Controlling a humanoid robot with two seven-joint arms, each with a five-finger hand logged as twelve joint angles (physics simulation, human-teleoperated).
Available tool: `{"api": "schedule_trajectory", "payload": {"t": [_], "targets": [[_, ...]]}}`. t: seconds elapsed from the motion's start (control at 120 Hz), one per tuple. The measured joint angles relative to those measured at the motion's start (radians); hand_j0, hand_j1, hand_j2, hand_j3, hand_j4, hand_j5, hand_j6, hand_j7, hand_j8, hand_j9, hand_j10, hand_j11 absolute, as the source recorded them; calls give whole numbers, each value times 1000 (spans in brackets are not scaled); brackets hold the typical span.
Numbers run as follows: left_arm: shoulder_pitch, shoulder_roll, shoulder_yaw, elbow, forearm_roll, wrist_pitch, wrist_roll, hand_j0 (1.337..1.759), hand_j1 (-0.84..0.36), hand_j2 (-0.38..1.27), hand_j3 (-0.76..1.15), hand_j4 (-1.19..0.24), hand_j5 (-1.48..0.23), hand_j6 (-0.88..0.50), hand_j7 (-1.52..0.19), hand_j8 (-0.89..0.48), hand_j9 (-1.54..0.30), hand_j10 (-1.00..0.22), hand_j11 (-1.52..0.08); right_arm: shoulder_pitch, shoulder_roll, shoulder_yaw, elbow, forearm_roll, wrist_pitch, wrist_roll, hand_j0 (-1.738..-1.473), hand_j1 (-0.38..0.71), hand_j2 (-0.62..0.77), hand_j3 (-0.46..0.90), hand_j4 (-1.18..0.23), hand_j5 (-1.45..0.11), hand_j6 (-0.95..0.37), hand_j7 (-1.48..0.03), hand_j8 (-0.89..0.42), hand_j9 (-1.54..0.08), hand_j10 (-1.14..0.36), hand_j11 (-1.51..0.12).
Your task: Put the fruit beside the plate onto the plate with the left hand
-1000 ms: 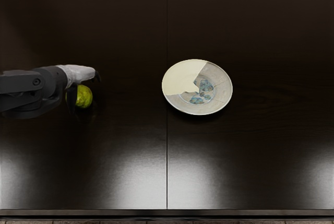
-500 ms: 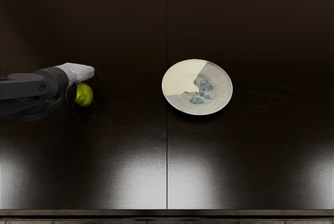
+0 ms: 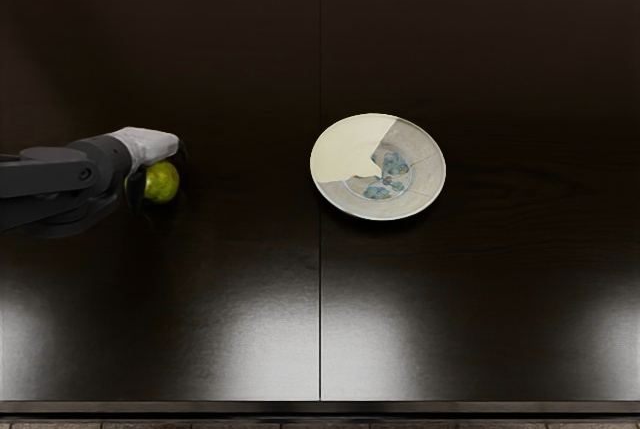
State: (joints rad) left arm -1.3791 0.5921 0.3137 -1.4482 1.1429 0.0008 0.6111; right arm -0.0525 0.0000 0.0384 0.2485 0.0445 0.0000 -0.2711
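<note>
One round cream-and-grey ceramic plate (image 3: 335, 149), blue marks at its centre, sits well apart from the fingers, beyond the tabletop's seam. Only bare, dark glossy tabletop (image 3: 200, 329) lies between. One small yellow-green round fruit (image 3: 161, 182) sits among the fingers, under the white-backed left hand (image 3: 150, 157). Fingers curl around the fruit, not yet clamped on it; dark against dark, their outlines are hard to trace. One arm shows, cut off at the picture's left edge. Fruit not on the plate.
</note>
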Motion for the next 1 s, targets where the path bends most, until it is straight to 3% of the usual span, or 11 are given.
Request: {"api": "schedule_trajectory", "payload": {"t": [0.525,1.0], "targets": [[28,-26,2,40,62,26,0,1658,21,58,0,-277,-362,-279,-361,-279,-360,-278,-360,-1,0,0,0,0,0,1,-1658,-314,-6,0,-29,-38,-29,-38,-29,-38,-29,-38],[34,-46,2,56,67,29,0,1658,-67,77,0,-350,-454,-351,-454,-351,-453,-350,-453,-1,0,0,0,0,0,1,-1658,-314,-6,0,-29,-38,-29,-38,-29,-38,-29,-38]]}}
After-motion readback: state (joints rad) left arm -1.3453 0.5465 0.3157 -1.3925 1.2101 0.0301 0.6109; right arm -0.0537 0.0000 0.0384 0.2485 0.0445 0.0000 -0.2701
